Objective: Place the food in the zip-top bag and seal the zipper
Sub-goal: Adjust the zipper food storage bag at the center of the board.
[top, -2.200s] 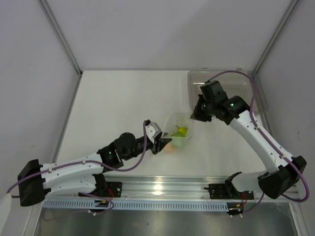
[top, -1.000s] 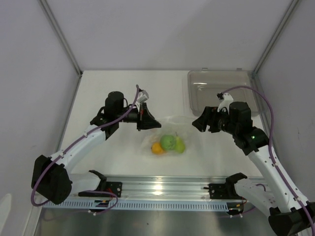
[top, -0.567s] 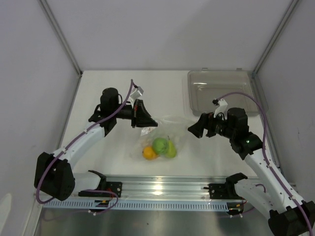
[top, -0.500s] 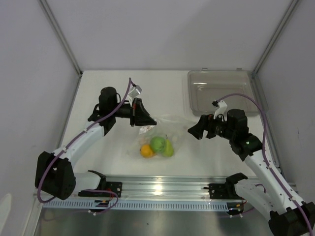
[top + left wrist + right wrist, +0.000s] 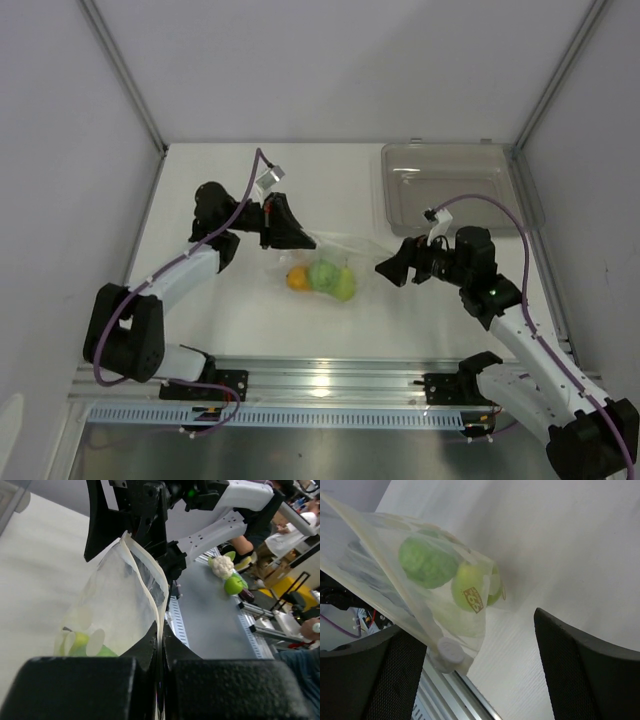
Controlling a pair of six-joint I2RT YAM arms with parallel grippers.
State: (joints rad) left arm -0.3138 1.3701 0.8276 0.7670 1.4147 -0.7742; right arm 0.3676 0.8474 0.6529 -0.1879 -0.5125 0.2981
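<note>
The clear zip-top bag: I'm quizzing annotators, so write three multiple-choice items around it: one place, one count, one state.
1. Where is the rigid clear rectangular tray? A. Far right corner of the white table. B. Near left corner. C. Table centre.
2. How many small round fruit pieces lie inside the clear dotted zip-top bag? A. One. B. Five. C. Three.
3. The jaws of the left gripper are: A. wide open over the tray. B. shut on the bag's edge. C. shut on a bare fruit.
Answers: 1 A, the top view shows it there; 2 C, two green and one orange; 3 B, the left wrist view shows plastic pinched.
</note>
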